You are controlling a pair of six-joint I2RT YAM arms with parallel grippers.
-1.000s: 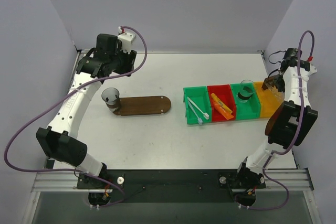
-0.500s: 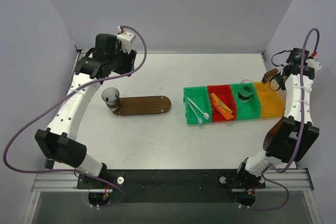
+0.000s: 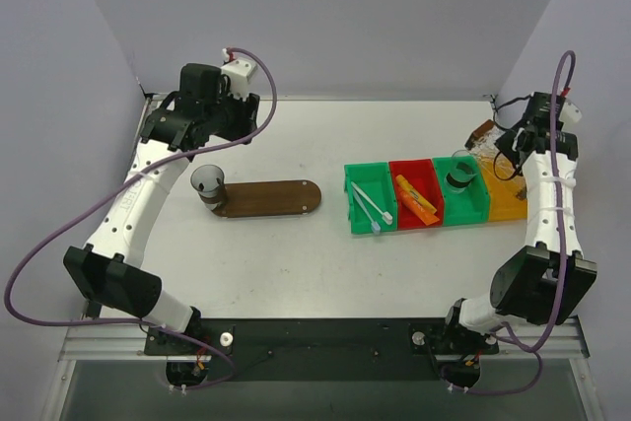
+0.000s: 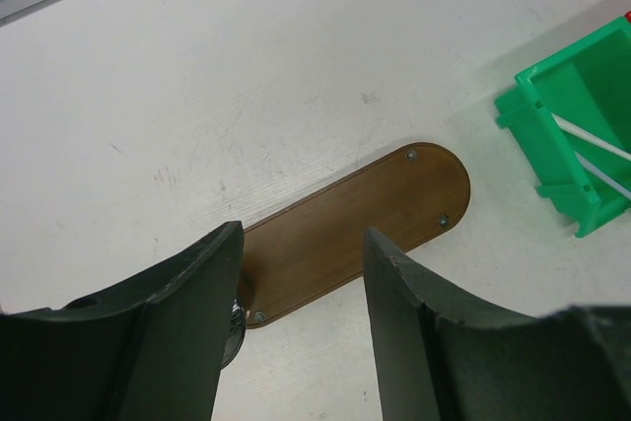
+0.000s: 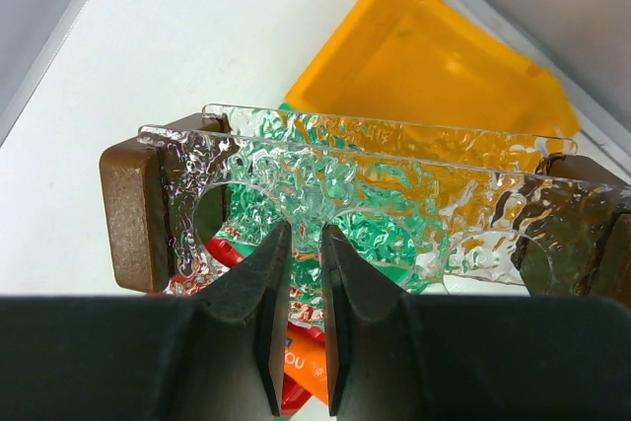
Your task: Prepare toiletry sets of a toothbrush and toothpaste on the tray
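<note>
Base of left arm [image 3: 138,194] at the near-left corner of the table [image 3: 296,263], elbow folded low by the left edge, white forearm slanting up and away to a wrist high over the far-left area. Left gripper [image 4: 301,242] aimed down and to the right, jaws standing well apart with nothing gripped, hovering clear of the surface. Beneath it, framed between the dark fingers [image 4: 173,332] in the wrist view, tray [image 3: 276,198] lying flat on the table, long axis left to right, carrying a clear cup [image 3: 208,181] upright on its left end. Well apart to the right, four bins in a touching row: green bin [image 3: 370,167] with two toothbrushes [image 3: 370,206] lying loose inside, red bin [image 3: 414,164] with orange toothpaste tubes [image 3: 417,200], second green bin [image 3: 463,212] with another clear cup [image 3: 461,170], yellow bin [image 3: 508,202] last. Right arm [image 3: 547,204] rising from the near-right base, elbow bent by the right edge, forearm running straight away from the base, wrist turned left over the far side of the last two bins. Right gripper [image 5: 301,244] raised off the table, fingers pinched tight on the edge of a clear holder [image 5: 394,184], two textured see-through plates joined by brown blocks at both ends, yellow and green bins showing through and behind it.
</note>
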